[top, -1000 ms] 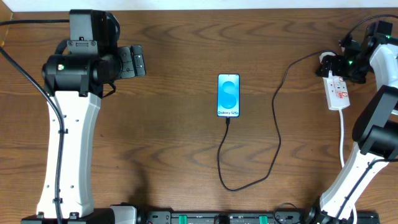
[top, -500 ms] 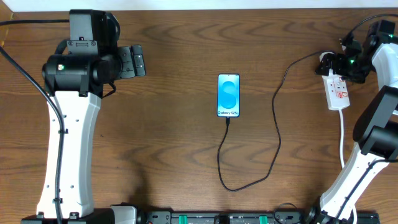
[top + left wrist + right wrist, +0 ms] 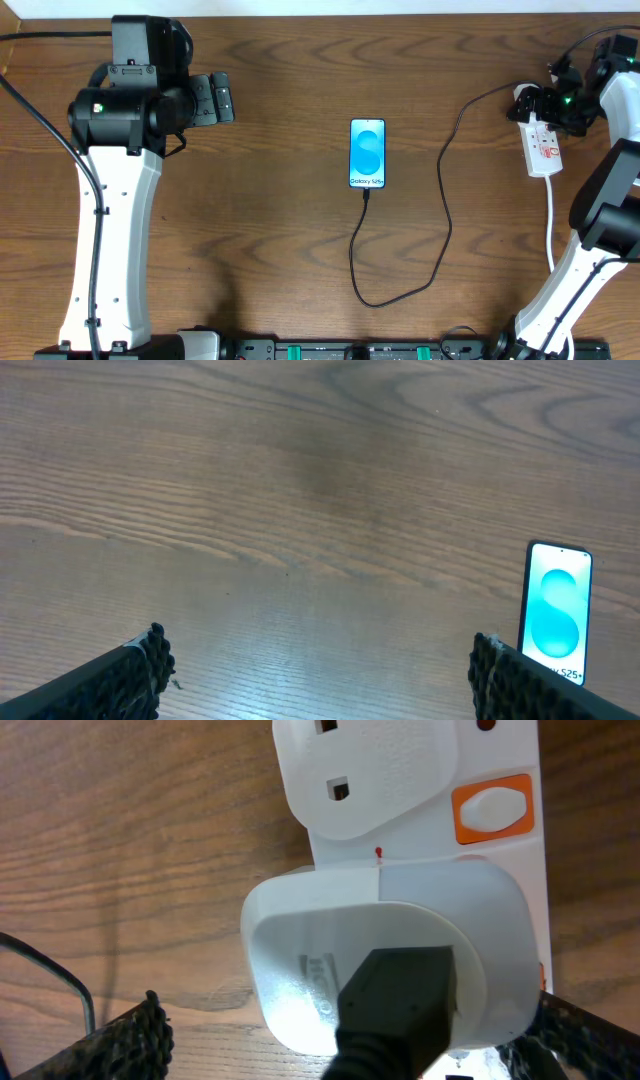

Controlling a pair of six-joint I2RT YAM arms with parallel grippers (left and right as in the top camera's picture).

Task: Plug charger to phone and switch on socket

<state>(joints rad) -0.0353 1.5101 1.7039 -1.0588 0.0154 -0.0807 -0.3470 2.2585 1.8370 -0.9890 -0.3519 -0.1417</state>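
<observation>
The phone [image 3: 367, 153] lies flat mid-table with its blue screen up; it also shows at the right edge of the left wrist view [image 3: 555, 610]. The charger cable [image 3: 447, 215] runs from the phone's bottom edge, loops toward the front, then goes up to the white socket strip [image 3: 545, 150] at the far right. My right gripper [image 3: 541, 104] is open over the strip's far end. Its fingers [image 3: 350, 1025] straddle the white adapter [image 3: 400, 935] with its black cable plug, next to an orange switch [image 3: 490, 807]. My left gripper [image 3: 215, 98] is open and empty at the far left, its fingers [image 3: 320, 665] over bare wood.
The socket strip's white cord [image 3: 550, 220] runs toward the front along the right arm. The arm bases stand at the front left and front right. A black rail [image 3: 360, 350] lines the front edge.
The right wrist has shifted very slightly over the socket's far end. The phone, cable and left arm have not moved.
</observation>
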